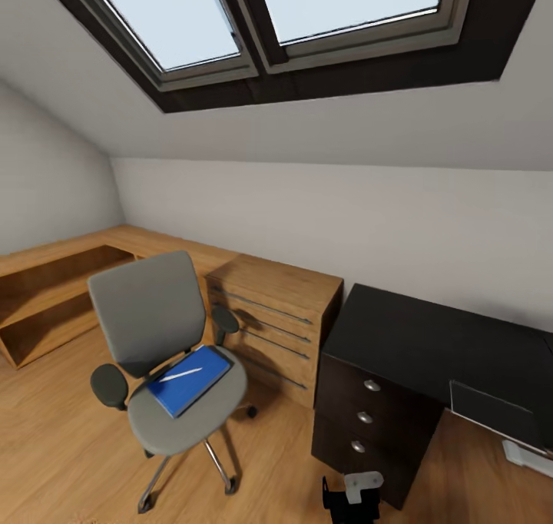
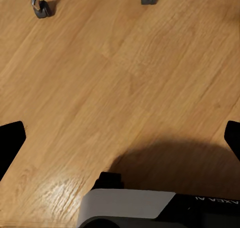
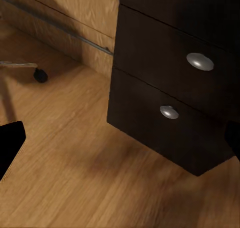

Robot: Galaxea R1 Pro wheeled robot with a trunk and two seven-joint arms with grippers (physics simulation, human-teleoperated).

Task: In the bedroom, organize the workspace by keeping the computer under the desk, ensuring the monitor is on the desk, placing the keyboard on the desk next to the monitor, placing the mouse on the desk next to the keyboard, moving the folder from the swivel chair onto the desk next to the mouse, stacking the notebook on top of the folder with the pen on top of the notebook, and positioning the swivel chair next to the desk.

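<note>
From the head camera I start at the left, where a low wooden shelf unit (image 1: 46, 301) runs along the wall under the sloped ceiling. Next comes the swivel chair (image 1: 157, 347), standing free on the wooden floor (image 1: 61, 462) and well apart from the desk, so it has yet to be brought alongside. The folder (image 1: 188, 380) lies flat on its seat with a thin pale stick, which I take for the pen (image 1: 181, 373), resting across it; that is the load I judge I should collect first. Behind the chair sits the wooden dresser (image 1: 280, 324), pressed against the side of the desk (image 1: 430, 339), whose black top looks bare at this end, leaving room for the stack. A dark panel with a pale edge (image 1: 491, 415) shows beneath the desktop at the far right; I cannot tell what it is. My left gripper (image 2: 120, 138) hangs over bare floor near two chair casters, its dark fingertips spread to the frame's edges and grasping nothing. My right gripper (image 3: 120, 138) is likewise spread wide and empty, pointed at the desk's lower drawers (image 3: 170, 112) because the arm is simply parked low.
</note>
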